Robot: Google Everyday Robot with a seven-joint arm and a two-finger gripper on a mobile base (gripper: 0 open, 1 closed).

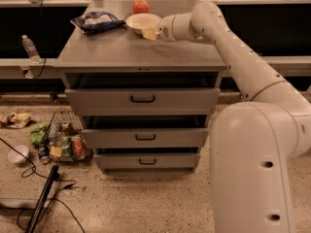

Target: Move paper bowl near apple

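The paper bowl (142,21) is cream-white and shallow and sits at the back of the grey cabinet top (131,52). The red-orange apple (141,6) sits just behind it, a small gap away. My gripper (151,32) is at the bowl's front-right rim, touching or overlapping its edge. The white arm reaches in from the right.
A dark crumpled snack bag (96,21) lies left of the bowl. The cabinet has three drawers (142,99), the top one slightly open. A water bottle (29,47) stands on a ledge at left. Floor clutter, a wire basket (65,141) and a small white bowl (18,154) lie at lower left.
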